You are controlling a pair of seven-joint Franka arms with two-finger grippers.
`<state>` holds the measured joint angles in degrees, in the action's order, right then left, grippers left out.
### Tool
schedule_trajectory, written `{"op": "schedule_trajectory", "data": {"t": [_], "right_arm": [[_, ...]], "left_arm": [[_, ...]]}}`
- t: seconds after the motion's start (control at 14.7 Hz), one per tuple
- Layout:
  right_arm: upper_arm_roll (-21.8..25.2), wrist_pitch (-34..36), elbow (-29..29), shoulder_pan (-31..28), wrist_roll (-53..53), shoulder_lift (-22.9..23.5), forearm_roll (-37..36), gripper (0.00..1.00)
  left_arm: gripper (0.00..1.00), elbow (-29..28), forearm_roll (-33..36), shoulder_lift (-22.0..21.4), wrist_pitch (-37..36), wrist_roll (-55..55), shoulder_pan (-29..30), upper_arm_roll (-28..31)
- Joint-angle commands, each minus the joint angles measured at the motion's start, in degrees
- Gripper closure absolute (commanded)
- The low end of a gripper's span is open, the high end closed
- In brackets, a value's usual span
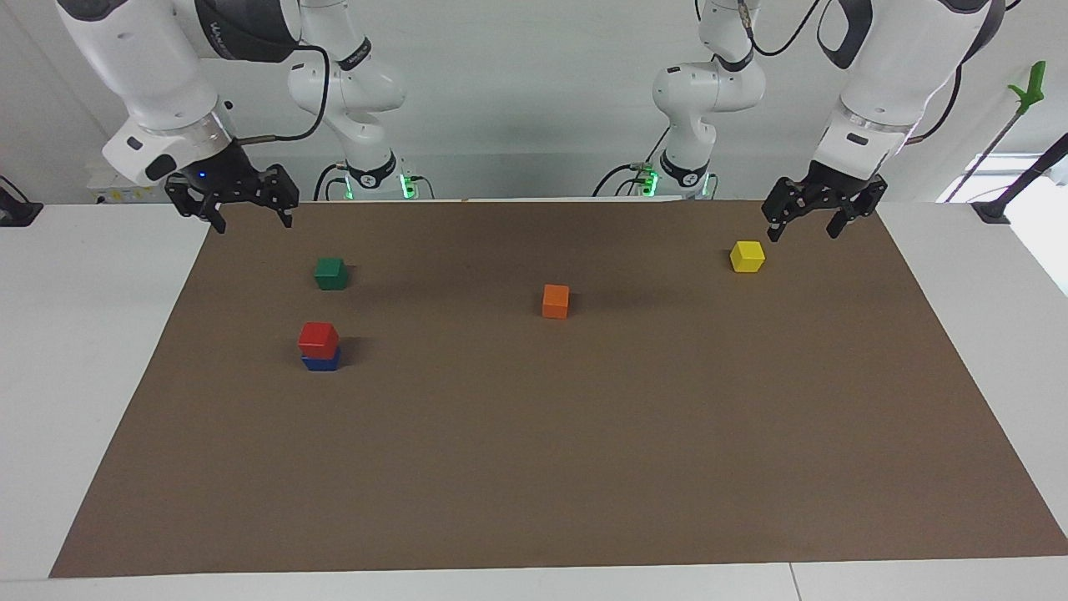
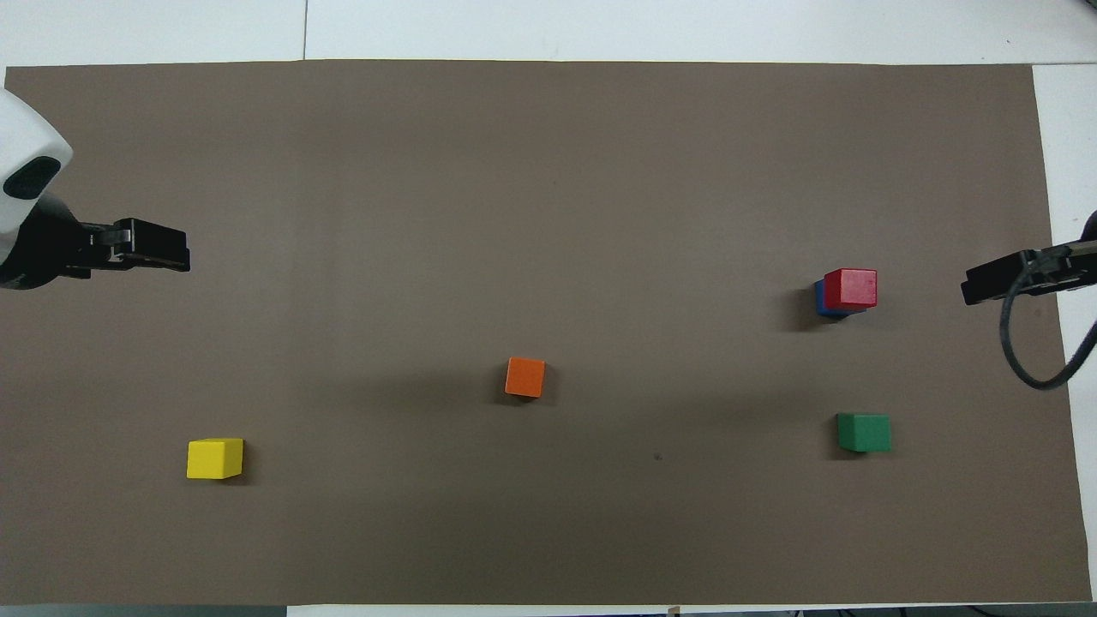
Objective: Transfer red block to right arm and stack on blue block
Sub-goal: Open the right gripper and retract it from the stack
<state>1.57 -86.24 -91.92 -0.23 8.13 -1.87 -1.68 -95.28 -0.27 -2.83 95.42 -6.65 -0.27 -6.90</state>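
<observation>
The right gripper (image 1: 246,210) has its two black fingers spread apart with nothing between them, tips pointing down. It hangs in the air over the mat's edge about midway along the right arm's end. A small blue light glows on its black body, and above it the white wrist tilts up into the right arm (image 1: 138,58), whose grey-banded links rise out of the top of the facing view; a black cable loops from the wrist. The left gripper (image 1: 811,219) also stands with its fingers parted and empty, raised over the middle of the mat's edge at the left arm's end, well off to the side of the yellow block (image 1: 748,255). Its white left arm (image 1: 893,67) slopes steeply upward and waits there.

The red block (image 1: 318,337) sits on top of the blue block (image 1: 320,362), slightly offset so a blue strip shows beside it in the overhead view; the stack stands toward the right arm's end of the mat, well clear of both grippers. The green block (image 1: 331,273) lies nearer to the robots than the stack. The orange block (image 1: 556,300) rests near the mat's middle.

A matte brown mat (image 1: 584,467) covers most of the white table (image 1: 50,351). A pale wall rises past the arm bases. All the blocks are small, smooth, sharp-edged cubes.
</observation>
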Motion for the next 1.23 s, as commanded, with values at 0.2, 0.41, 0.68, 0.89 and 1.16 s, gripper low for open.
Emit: {"op": "schedule_trajectory", "data": {"t": [0.2,0.41,0.68,0.89,1.16], "right_arm": [[7.6,6.2,5.3,3.4,2.2,2.4,2.6,0.0],[8.5,5.4,3.8,4.5,2.2,1.8,2.4,0.0],[8.5,4.9,3.2,4.3,2.1,1.3,2.1,0.0],[8.5,1.0,-2.0,4.4,1.7,-2.4,1.9,0.0],[8.6,0.7,-1.5,4.4,1.7,-2.0,1.6,0.0]], "left_arm": [[0.0,-1.1,1.1,-1.3,-0.2,0.0,-0.2,0.2],[0.0,-1.1,1.1,-1.3,-0.2,0.0,-0.2,0.2],[0.0,-1.1,1.1,-1.3,-0.2,0.0,-0.2,0.2],[0.0,-1.1,1.1,-1.3,-0.2,0.0,-0.2,0.2],[0.0,-1.1,1.1,-1.3,-0.2,0.0,-0.2,0.2]]}}
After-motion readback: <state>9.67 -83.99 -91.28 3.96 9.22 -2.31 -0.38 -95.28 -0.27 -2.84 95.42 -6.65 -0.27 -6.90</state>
